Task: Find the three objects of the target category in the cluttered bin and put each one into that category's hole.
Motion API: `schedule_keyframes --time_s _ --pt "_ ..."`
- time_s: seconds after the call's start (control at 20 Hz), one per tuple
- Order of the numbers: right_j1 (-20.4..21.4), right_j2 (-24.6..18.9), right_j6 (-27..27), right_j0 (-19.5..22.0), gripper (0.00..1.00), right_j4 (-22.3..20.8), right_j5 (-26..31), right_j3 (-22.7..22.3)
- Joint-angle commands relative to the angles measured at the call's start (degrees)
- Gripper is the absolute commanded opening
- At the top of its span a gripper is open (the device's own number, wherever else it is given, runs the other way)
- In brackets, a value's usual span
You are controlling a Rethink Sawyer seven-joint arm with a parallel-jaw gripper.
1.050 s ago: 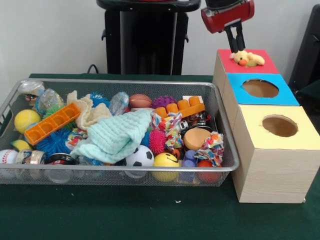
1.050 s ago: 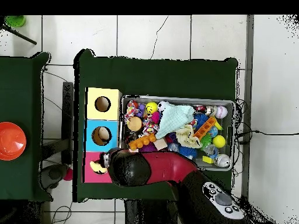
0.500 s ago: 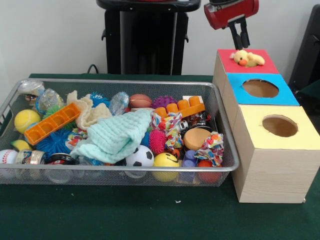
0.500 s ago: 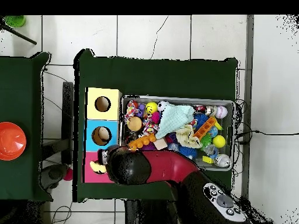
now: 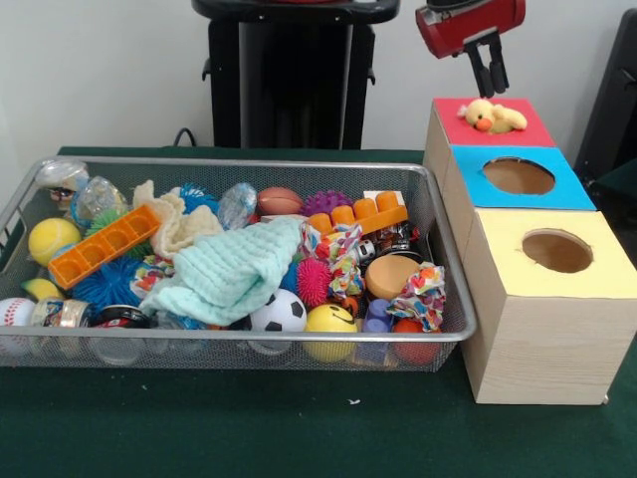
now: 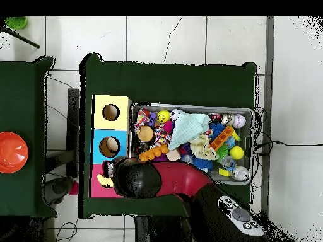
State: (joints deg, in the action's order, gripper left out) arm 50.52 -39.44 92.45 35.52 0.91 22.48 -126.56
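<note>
Green table [image 5: 249, 428] carries wire bin [image 5: 299, 349]; three-holed wooden box [image 5: 542, 339] beside it

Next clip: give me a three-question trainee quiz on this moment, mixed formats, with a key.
1. True or false: the yellow duck toy lies on the red-topped box, not down inside it.
2. Multiple choice: the gripper is (A) down in the wire bin, (B) in the air above the red-topped box, clear of the duck, (C) over the yellow-topped box.
3. Fill in: the box between the red and yellow ones has a ____ top.

Key: 1 true; 2 B; 3 blue.
</note>
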Motion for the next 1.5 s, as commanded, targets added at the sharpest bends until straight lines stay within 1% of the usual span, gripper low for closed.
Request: schedule_keyframes --time_s 0.05,0.3,0.65,1.0,1.2,1.5 --pt "-4.34 -0.68 5.89 -0.62 0.0 0.42 2.39 -3.08" --pt "-6.2 2.71 4.5 -2.55 0.0 -3.15 1.76 -1.32" --pt "-9.04 4.78 4.33 -3.78 0.0 -4.6 0.23 0.18" --pt "-13.55 9.27 3.75 -6.84 0.0 -8.65 -0.93 3.83" --pt "-14.71 10.28 3.4 -7.48 0.0 -9.95 -0.68 5.23" --pt "-15.75 10.96 3.68 -7.71 0.0 -10.63 -0.81 5.76"
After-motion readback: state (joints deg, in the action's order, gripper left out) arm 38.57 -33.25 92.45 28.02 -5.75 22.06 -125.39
